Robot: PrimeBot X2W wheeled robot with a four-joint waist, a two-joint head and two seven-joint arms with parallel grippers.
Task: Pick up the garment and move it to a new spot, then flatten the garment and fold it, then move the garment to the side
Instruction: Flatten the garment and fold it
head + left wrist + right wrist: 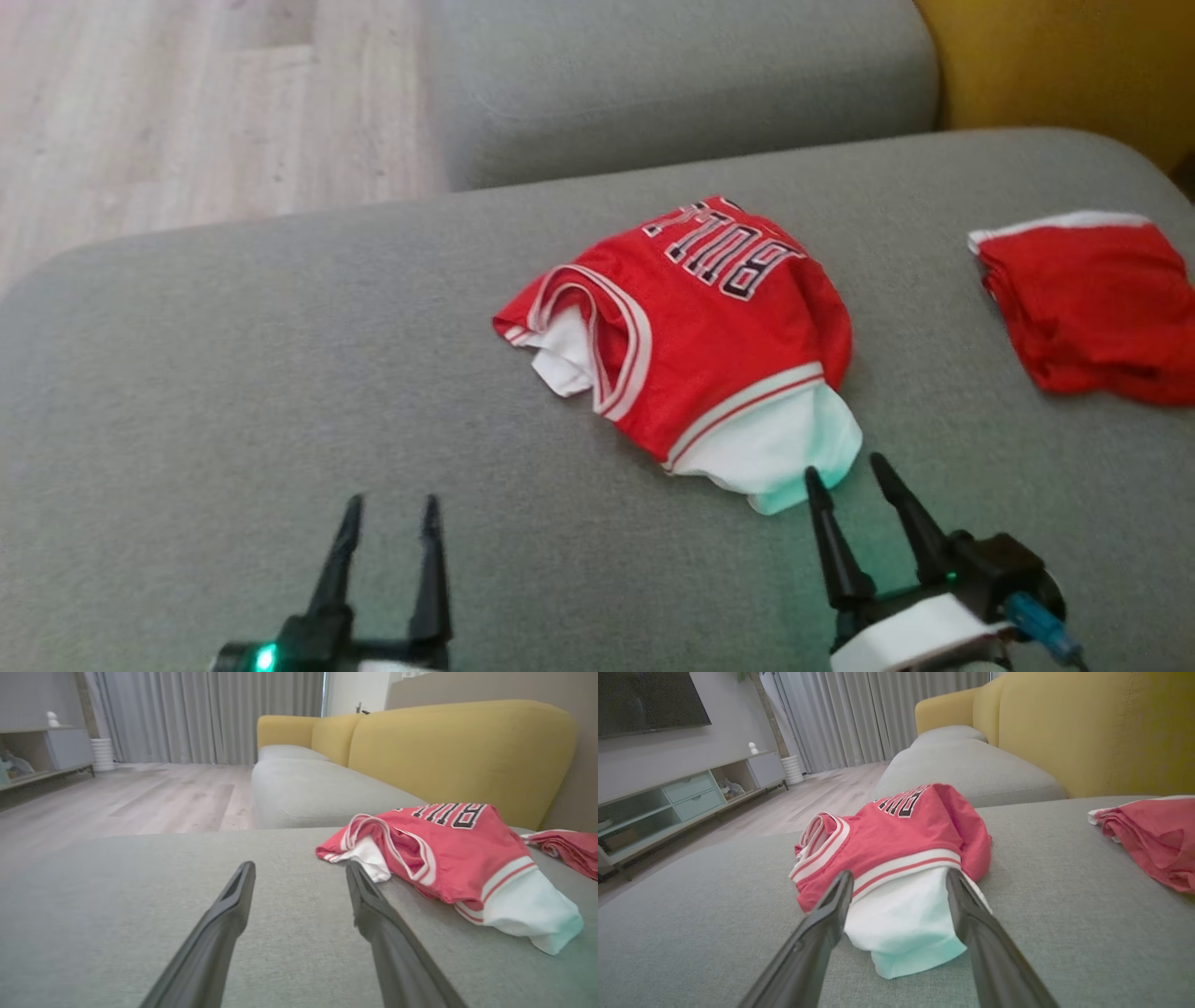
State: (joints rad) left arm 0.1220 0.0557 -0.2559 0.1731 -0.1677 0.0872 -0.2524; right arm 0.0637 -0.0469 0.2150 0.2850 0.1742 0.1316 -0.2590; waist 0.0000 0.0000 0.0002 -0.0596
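The garment [709,317], a red jersey with dark "BULLS" lettering, striped trim and white sleeve parts, lies crumpled in a heap on the grey sofa seat [280,392]. My right gripper [845,467] is open just in front of its near white sleeve [901,914], with the fingertips on either side of that sleeve's end. My left gripper [390,509] is open over bare cushion, well to the left of the garment [444,854]. Nothing is held.
A smaller plain red piece [1092,308] with a white edge band lies at the right of the seat. A second grey cushion [672,84] and the yellow backrest [1064,65] lie beyond. Wooden floor [187,112] drops off past the far left edge.
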